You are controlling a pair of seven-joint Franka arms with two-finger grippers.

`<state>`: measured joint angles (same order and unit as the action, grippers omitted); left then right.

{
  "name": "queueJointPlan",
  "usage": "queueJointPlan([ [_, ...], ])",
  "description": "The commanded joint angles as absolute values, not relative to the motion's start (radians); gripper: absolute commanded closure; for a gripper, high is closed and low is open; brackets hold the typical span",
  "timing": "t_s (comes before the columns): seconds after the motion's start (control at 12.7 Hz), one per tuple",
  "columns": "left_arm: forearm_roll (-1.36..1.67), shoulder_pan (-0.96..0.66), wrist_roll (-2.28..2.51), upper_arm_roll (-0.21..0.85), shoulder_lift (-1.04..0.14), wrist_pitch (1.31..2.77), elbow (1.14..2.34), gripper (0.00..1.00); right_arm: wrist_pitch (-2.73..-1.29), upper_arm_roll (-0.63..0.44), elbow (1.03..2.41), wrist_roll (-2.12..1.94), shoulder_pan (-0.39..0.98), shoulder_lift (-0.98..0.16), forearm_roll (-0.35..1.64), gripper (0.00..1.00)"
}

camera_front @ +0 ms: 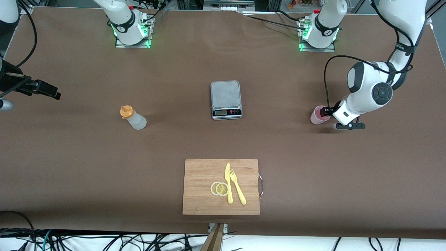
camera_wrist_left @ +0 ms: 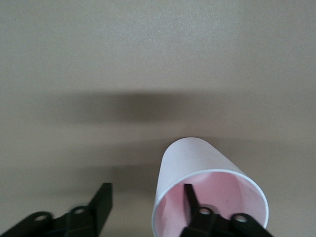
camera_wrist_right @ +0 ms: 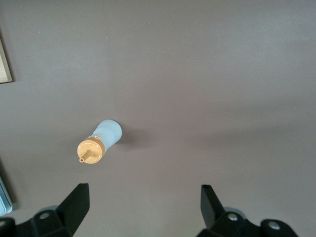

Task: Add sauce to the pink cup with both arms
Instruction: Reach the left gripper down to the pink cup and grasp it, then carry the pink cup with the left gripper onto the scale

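Front view: the scale (camera_front: 225,94) sits mid-desk (camera_front: 278,146). The sauce (camera_front: 134,118) stands upright at about nine o'clock from it, toward the right arm's end, orange cap up. The pink cup (camera_front: 318,116) stands at about three o'clock from the scale, toward the left arm's end. At six o'clock from the scale, nearer the camera, a wooden cutting board (camera_front: 202,195) carries a yellow knife (camera_front: 228,183), a yellow fork (camera_front: 238,188) and two lemon slices (camera_front: 219,188). The left tool (camera_front: 327,112) is down at the cup's rim. The right tool (camera_front: 52,93) hangs over the desk at the right arm's end, well apart from the sauce

Left wrist view: the left tool (camera_wrist_left: 145,186) straddles the wall of the pink cup (camera_wrist_left: 197,158), one finger inside the cup and the other outside it. The outer finger stands apart from the wall, so the fingers are spread and nothing is pinched. The cup rests on the desk

Right wrist view: the right tool (camera_wrist_right: 143,190) has its fingers spread wide and holds nothing. The sauce (camera_wrist_right: 101,140) stands on the bare desk, apart from both fingers
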<state>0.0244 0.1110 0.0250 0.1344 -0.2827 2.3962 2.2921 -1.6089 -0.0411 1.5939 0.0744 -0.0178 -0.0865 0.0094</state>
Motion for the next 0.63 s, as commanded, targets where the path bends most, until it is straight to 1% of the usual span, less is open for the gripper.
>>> queueJointPlan([
  [0.0, 0.049, 0.095, 0.009, 0.132, -0.296, 2.404, 2.293, 1.0, -1.594, -0.04, 1.585, 0.074, -0.023, -0.084, 0.018, 0.0],
  [0.16, 0.048, 0.078, 0.006, 0.132, -0.305, 2.402, 2.292, 1.0, -1.595, -0.04, 1.585, 0.078, -0.023, -0.084, 0.012, 0.0],
  [0.24, 0.046, 0.075, 0.006, 0.132, -0.292, 2.392, 2.287, 1.0, -1.595, -0.04, 1.585, 0.08, -0.023, -0.084, 0.009, 0.0],
  [0.39, 0.048, 0.074, 0.018, 0.138, -0.229, 2.361, 2.283, 1.0, -1.595, -0.038, 1.585, 0.083, -0.02, -0.084, 0.011, 0.0],
  [0.55, 0.051, 0.068, 0.023, 0.169, -0.166, 2.281, 2.232, 1.0, -1.595, -0.037, 1.585, 0.081, -0.02, -0.084, 0.012, 0.0],
])
